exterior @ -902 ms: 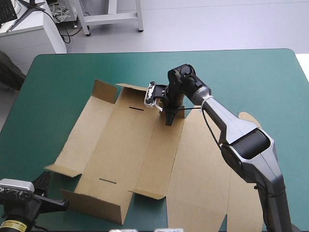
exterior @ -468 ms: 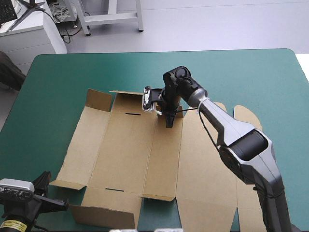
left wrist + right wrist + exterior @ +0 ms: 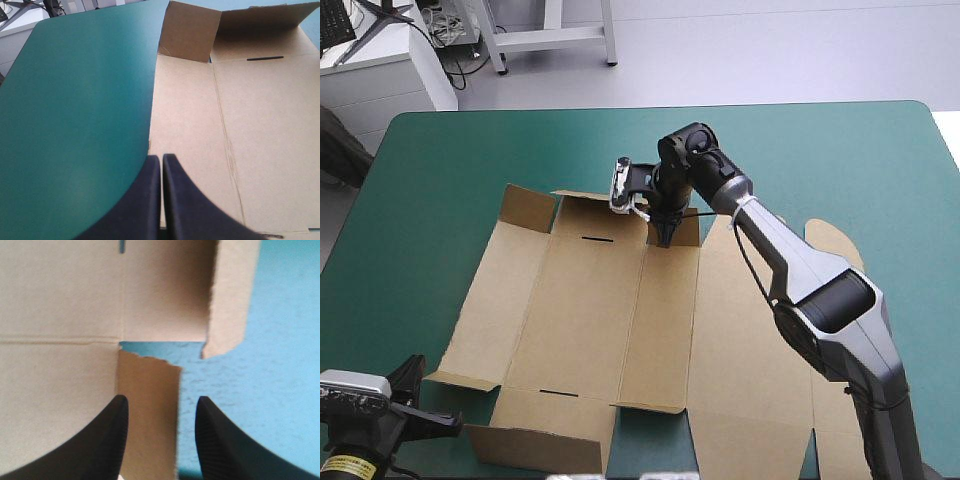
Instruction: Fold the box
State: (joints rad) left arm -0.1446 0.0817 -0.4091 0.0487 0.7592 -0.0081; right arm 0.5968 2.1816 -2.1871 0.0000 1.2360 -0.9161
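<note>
Straddling a small flap (image 3: 150, 405) on the brown box's (image 3: 590, 310) far edge with the right tool (image 3: 161, 402), fingers moderately apart. Poised by the box's near left corner with the left tool (image 3: 161, 159), fingers pressed together. Lying mostly flat across the teal-green bench (image 3: 820, 150), far-left flaps (image 3: 530, 208) raised.

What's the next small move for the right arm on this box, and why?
Probably lift the right tool away from the small flap at the far edge of the box. Its fingers stand open with that flap between them, so the flap looks just let go, and the tool could then move clear.
</note>
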